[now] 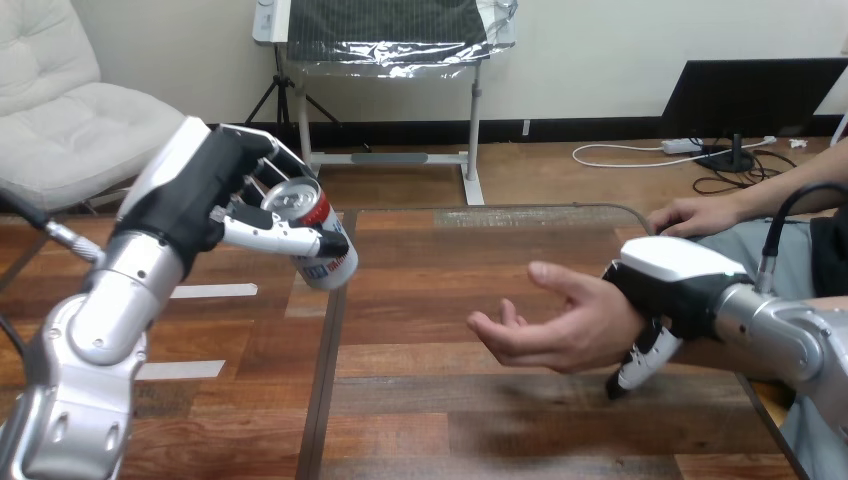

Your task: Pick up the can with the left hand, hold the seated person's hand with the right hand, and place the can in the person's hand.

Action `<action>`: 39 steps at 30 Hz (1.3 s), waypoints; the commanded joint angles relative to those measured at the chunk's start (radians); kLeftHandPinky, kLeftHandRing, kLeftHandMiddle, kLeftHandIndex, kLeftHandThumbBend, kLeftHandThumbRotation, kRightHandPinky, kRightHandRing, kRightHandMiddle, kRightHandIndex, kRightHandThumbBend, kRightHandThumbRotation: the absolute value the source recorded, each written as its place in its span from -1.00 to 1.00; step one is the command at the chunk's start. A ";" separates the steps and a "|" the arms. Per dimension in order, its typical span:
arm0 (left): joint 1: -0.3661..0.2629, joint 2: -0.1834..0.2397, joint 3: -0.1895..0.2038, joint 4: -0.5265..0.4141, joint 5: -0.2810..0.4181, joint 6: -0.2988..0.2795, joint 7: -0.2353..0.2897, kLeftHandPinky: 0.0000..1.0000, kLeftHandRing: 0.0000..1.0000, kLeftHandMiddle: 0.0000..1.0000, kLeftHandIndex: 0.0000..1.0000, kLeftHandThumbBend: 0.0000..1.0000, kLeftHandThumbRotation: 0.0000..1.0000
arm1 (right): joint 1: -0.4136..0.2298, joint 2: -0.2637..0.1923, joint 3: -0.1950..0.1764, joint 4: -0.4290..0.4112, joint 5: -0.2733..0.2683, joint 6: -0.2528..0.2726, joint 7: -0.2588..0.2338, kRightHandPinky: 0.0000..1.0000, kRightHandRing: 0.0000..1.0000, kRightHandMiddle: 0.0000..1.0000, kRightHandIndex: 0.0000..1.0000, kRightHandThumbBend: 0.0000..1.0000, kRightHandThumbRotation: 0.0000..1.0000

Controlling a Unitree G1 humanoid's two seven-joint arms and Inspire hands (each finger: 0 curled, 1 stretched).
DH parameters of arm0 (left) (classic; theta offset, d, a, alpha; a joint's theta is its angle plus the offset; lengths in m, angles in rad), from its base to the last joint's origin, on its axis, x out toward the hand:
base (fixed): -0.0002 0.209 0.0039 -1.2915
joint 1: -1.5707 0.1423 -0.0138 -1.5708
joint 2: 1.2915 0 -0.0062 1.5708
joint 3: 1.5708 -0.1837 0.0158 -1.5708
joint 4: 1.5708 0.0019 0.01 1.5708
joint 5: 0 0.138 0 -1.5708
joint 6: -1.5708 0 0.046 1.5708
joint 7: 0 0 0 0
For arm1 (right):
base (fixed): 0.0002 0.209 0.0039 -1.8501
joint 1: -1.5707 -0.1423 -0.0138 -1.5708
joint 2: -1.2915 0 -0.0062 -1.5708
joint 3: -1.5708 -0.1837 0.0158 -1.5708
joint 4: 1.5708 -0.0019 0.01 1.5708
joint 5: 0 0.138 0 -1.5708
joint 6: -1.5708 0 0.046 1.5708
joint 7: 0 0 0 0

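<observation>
1. Mostly hidden under right hand (672, 285): person's wrist (620, 325), fingers (640, 358) curled round it.
2. Tilted can (318, 235) clamped in left hand (215, 200), raised over desk (480, 420) left edge, well apart from person's open hand (558, 322).

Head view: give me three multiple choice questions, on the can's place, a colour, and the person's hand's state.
1. The can is: A in a box; B raised in the left hand; C on a plate.
2. The can's upper band is: A red; B green; C yellow.
3. The person's hand by the right hand is: A fisted; B open, empty; C holding a cup.
B, fingers curl round it; A, red shows below its silver top; B, palm up, nothing in it.
</observation>
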 commanded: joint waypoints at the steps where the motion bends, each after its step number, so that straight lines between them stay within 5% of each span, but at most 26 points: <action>1: -0.118 -0.030 -0.019 0.049 0.004 -0.042 0.028 -0.41 -0.23 -0.13 -0.07 0.24 -1.00 | -0.007 0.000 -0.018 -0.025 0.022 0.013 0.015 -0.64 -0.48 -0.30 -0.14 0.76 -0.78; 14: -0.182 -0.094 -0.058 0.228 0.003 -0.139 0.060 -0.48 -0.31 -0.16 -0.06 0.25 -1.00 | -0.005 0.013 -0.039 -0.121 0.040 0.048 0.048 -0.62 -0.46 -0.27 -0.13 0.75 -0.74; 23: -0.231 -0.141 -0.086 0.345 0.013 -0.185 0.091 -0.35 -0.16 -0.06 -0.06 0.29 -1.00 | 0.004 0.023 -0.043 -0.193 0.052 0.083 0.070 -0.56 -0.39 -0.23 -0.12 0.77 -0.73; 39: -0.307 -0.219 -0.131 0.500 0.037 -0.256 0.139 -0.49 -0.36 -0.21 -0.04 0.35 -1.00 | 0.017 0.053 -0.037 -0.277 0.065 0.134 0.089 -0.53 -0.38 -0.23 -0.10 0.80 -0.73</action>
